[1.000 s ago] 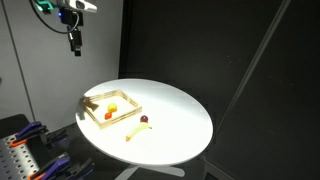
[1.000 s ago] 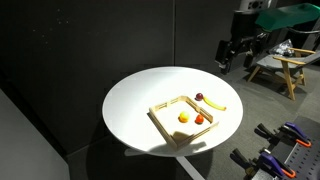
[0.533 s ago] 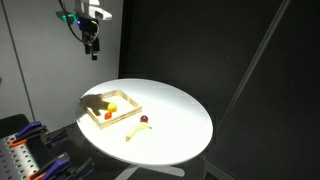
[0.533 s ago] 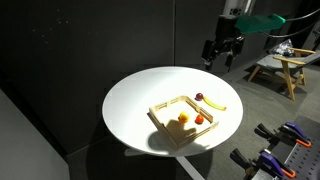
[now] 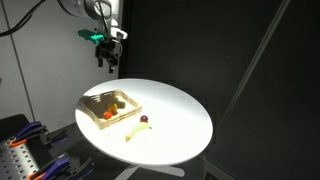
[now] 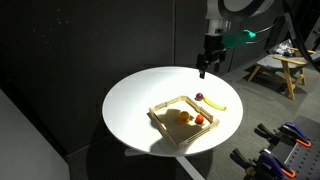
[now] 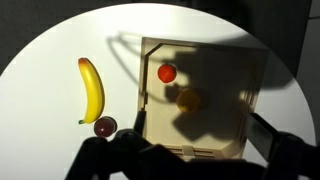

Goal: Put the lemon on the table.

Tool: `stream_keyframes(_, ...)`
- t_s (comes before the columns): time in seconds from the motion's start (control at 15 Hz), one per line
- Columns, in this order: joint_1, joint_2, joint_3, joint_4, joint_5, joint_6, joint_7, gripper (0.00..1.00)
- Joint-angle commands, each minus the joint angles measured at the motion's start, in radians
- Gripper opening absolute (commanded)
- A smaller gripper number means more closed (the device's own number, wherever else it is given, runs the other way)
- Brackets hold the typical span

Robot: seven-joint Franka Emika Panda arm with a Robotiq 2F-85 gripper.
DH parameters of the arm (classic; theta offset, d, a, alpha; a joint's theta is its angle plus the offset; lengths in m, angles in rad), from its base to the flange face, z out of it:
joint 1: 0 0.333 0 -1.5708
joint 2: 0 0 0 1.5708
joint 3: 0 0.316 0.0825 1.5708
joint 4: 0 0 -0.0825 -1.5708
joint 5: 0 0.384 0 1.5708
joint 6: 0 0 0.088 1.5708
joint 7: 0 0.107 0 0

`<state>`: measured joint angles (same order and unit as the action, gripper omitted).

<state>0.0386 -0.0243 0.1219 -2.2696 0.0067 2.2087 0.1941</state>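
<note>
The lemon (image 7: 188, 99) lies inside the shallow wooden tray (image 7: 254, 70), in the arm's shadow, next to a small orange-red fruit (image 7: 166, 73). It also shows in both exterior views (image 5: 114, 107) (image 6: 183, 116). The tray rests on the round white table (image 5: 170, 120) (image 6: 135, 100) (image 7: 40, 90). My gripper (image 5: 108, 62) (image 6: 204, 68) (image 7: 200, 124) hangs high above the table's far edge. It is open and empty, with its fingers spread at the bottom of the wrist view.
A banana (image 7: 92, 90) (image 6: 216, 104) (image 5: 135, 131) and a dark red fruit (image 7: 105, 126) (image 6: 199, 97) lie on the table just outside the tray. Dark curtains stand behind. A wooden chair (image 6: 280, 68) is off the table's far side.
The gripper has travelled sideways and lower, from beyond the table's edge to above it. Its shadow now covers the tray. The fruit has not moved.
</note>
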Motion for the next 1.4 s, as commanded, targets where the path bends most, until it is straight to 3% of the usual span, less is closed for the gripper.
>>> stream_keyframes(0.0,0.007,0.112,-0.028,0.103,-0.051,-0.002,-0.066,1.00)
stream_keyframes(0.33,0.023,0.215,-0.035,0.155,-0.123,0.070,-0.126,1.00)
stream_keyframes(0.73,0.049,0.309,-0.026,0.186,-0.104,0.136,-0.179,1.00)
stream_keyframes(1.33,0.070,0.335,-0.030,0.180,-0.102,0.144,-0.165,1.00)
